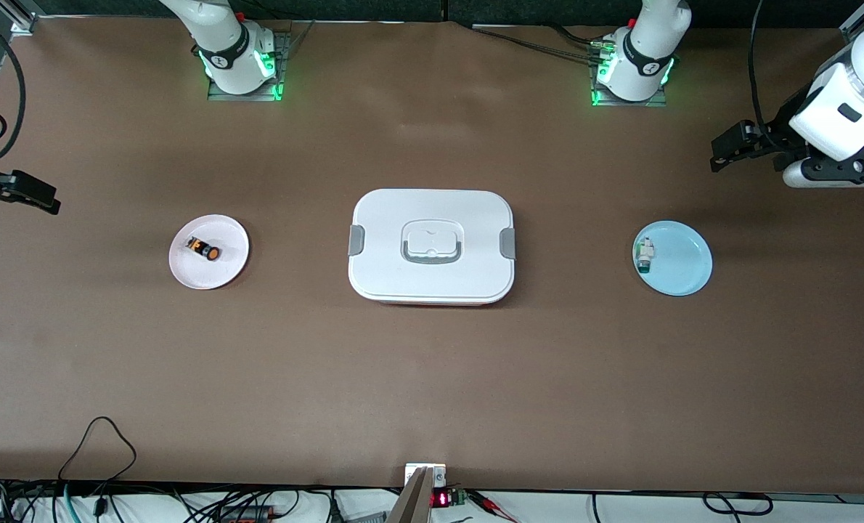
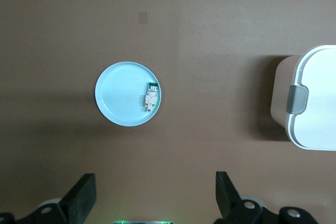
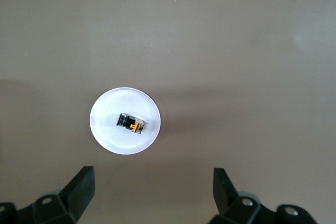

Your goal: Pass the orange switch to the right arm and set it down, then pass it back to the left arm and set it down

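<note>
The orange switch [image 1: 204, 249] [image 3: 131, 122] lies on its side on a small white plate [image 1: 214, 274] [image 3: 102, 124] toward the right arm's end of the table. The white box [image 1: 432, 245] [image 2: 315, 103] with grey latches stands shut at the table's middle. High over the table's end, beside the white plate, hangs my right gripper [image 1: 33, 196] [image 3: 152, 187], open and empty. My left gripper [image 1: 730, 149] [image 2: 156, 192] is also up in the air and open, holding nothing, over the left arm's end of the table.
A light blue plate [image 1: 682, 261] [image 2: 118, 95] toward the left arm's end carries a small white-and-green component [image 1: 644, 254] [image 2: 151, 97]. Cables [image 1: 98, 450] run along the table edge nearest the front camera. The table top is brown.
</note>
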### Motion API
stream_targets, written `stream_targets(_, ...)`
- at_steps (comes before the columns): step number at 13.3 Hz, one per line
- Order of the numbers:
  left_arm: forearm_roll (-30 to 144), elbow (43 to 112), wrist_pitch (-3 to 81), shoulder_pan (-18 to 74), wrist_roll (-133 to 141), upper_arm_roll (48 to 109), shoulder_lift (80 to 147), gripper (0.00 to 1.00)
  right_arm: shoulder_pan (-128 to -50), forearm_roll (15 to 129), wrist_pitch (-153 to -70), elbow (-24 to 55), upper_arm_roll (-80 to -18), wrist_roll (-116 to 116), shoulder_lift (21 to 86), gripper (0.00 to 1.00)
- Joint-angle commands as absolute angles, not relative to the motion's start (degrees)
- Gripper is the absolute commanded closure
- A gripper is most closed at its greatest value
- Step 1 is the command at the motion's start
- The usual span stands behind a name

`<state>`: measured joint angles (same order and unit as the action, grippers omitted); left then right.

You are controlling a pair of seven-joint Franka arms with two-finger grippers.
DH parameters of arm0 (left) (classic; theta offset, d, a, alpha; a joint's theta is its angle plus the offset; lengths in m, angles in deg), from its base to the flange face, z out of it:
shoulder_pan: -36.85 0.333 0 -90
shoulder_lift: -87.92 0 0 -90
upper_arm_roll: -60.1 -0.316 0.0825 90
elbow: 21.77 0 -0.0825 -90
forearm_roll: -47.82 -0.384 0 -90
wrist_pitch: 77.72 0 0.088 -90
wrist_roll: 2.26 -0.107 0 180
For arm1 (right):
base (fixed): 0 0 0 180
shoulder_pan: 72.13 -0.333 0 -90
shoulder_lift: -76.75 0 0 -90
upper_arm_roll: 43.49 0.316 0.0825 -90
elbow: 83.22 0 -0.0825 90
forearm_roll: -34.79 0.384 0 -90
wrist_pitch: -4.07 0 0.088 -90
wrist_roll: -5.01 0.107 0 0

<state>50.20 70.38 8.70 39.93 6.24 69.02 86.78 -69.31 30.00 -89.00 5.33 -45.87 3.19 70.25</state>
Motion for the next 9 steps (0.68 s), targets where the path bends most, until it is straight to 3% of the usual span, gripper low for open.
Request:
stream_targets(1,50.72,70.70,9.20,40.36,4.69,68.89,86.51,0.00,-69.32,30.22,-90.05,10.80,-45.69,2.55,74.72,0.00)
stream_targets(5,50.72,70.70,9.20,40.36,4.69,68.89,86.51,0.00,-69.32,32.84,-94.71,20.56,-45.60,3.42,81.58,0.00)
stream_targets(9,50.28,70.52,9.29,40.36,4.77,68.80,86.77,0.00,-69.23,33.12,-91.83,20.49,-45.86,3.42,82.73,0.00)
